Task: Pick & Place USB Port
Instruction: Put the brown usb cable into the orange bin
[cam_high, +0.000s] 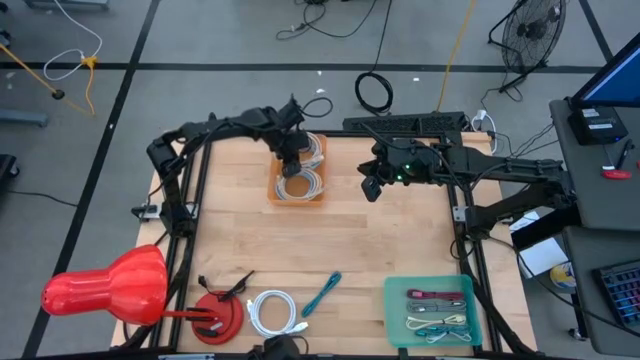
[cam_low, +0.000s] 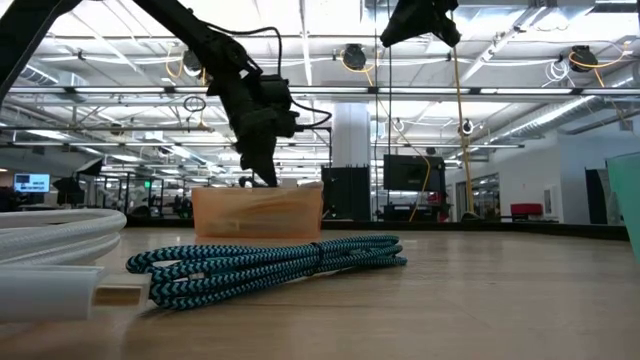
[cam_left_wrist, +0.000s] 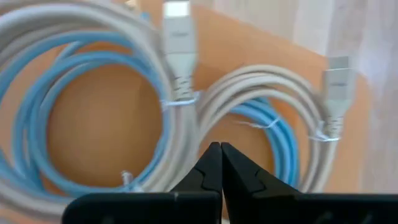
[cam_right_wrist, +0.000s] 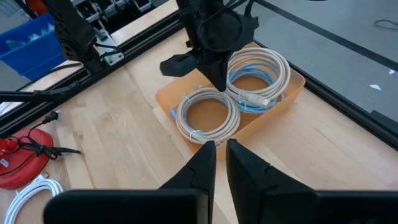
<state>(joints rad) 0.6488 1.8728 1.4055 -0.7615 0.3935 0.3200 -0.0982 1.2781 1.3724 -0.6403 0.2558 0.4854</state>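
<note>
An orange tray (cam_high: 297, 190) at the table's far middle holds two grey-and-blue coiled USB cables (cam_right_wrist: 208, 115) (cam_right_wrist: 258, 71), each with a grey plug (cam_left_wrist: 179, 37). My left gripper (cam_left_wrist: 221, 149) is shut and points steeply down into the tray, over the spot where the two coils meet (cam_right_wrist: 219, 86). It shows the same way in the low view (cam_low: 268, 180). My right gripper (cam_high: 371, 188) hangs high to the tray's right. Its fingers (cam_right_wrist: 221, 155) stand a narrow gap apart with nothing between them. My left gripper comes from above, slanting down, with its shut tips at the grey strands (cam_left_wrist: 199, 134) where the two coils meet. I cannot tell whether the tips touch the cable. Both coils lie flat in the tray.
Near the front edge lie a teal braided cable (cam_high: 322, 293), a white coiled cable (cam_high: 275, 312), a red disc (cam_high: 215, 318) and a big red object (cam_high: 105, 290). A green tray (cam_high: 392, 318) holding several cables stands at the front right. Bare wood lies between the trays.
</note>
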